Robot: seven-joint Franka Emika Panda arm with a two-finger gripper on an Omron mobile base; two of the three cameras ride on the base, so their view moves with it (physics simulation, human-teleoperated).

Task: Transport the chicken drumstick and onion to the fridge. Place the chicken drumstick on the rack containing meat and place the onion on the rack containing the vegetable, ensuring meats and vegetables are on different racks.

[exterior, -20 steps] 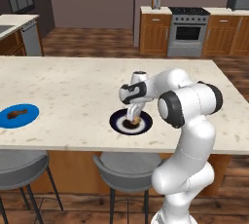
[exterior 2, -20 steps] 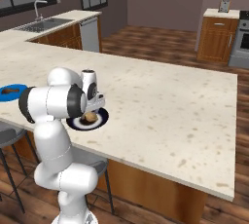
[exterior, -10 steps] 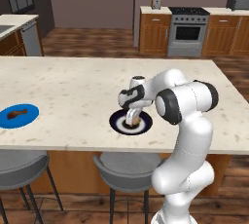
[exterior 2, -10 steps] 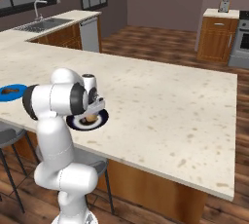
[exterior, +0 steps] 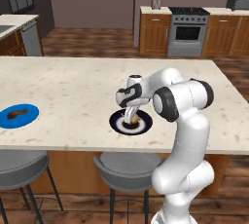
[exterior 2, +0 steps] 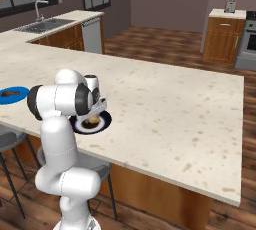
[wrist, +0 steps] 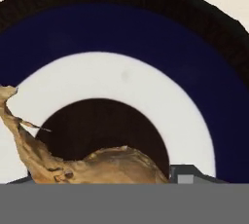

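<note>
Far left on the surface (exterior: pixel 73 86), near its front edge, lies a blue plate (exterior: pixel 18 116) carrying the chicken drumstick (exterior: pixel 13 116), an elongated brown piece lying flat.

Toward the middle of the front edge, well apart from the blue plate, sits a ringed plate (exterior: pixel 117 123) with a dark rim, navy band, white ring and dark centre. On its centre rests the onion (wrist: pixel 104 165); in the hand view it shows as a tan, papery lump with a thin strip of skin rising to one side.

The gripper (exterior: pixel 130 119) points straight down over the ringed plate, with the fingers (wrist: pixel 187 175) low at the onion. Whether they stand apart or have closed on the onion cannot be told; contact is not visible.

To the right of the ringed plate the surface runs bare to its right edge.
</note>
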